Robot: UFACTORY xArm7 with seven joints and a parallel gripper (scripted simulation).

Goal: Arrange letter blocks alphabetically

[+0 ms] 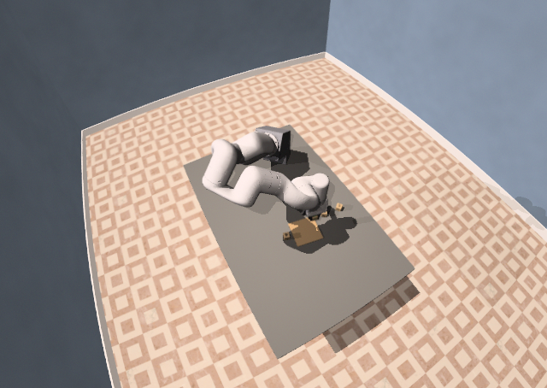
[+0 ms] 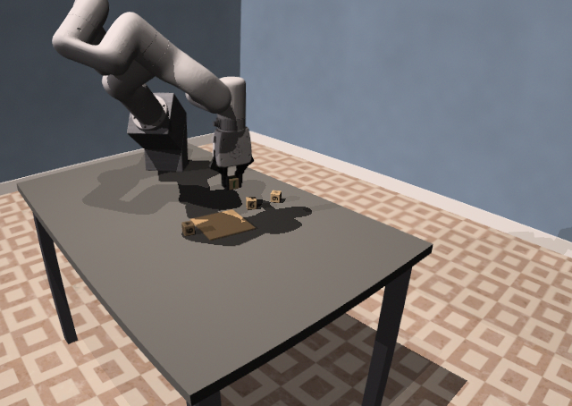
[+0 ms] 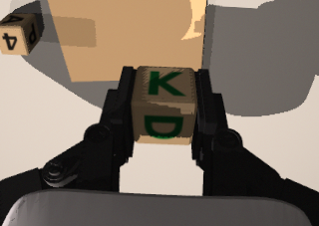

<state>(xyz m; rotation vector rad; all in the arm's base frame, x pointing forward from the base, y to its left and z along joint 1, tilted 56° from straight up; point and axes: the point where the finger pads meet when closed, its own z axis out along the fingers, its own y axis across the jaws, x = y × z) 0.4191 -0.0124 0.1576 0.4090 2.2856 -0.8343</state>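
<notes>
a robot arm bends over a grey desk [image 1: 273, 286] [image 2: 277, 291], its tool [image 1: 314, 217] [image 2: 232, 182] [image 3: 164, 88] partly closed around a wooden block [image 2: 233, 183] [image 3: 164, 104] with a green k and d on two faces. the block is held above the desk, near an orange mat [image 1: 305, 233] [image 2: 223, 224] [image 3: 130, 37]. a second block [image 1: 285, 235] [image 2: 188, 228] [image 3: 19, 34] sits at the mat's edge; two more, a nearer block [image 1: 324, 214] [image 2: 250, 203] and a farther block [image 1: 339, 207] [image 2: 275, 196], lie off the mat on its other side.

The mat [image 1: 307, 236] [image 2: 223, 226] [image 3: 125, 42] looks like smooth tan wood or card. The worktop [image 1: 308, 286] [image 2: 277, 272] seems matt and smooth. The arm [image 1: 262, 183] [image 2: 178, 69] has a smooth white surface, like painted metal or plastic.
</notes>
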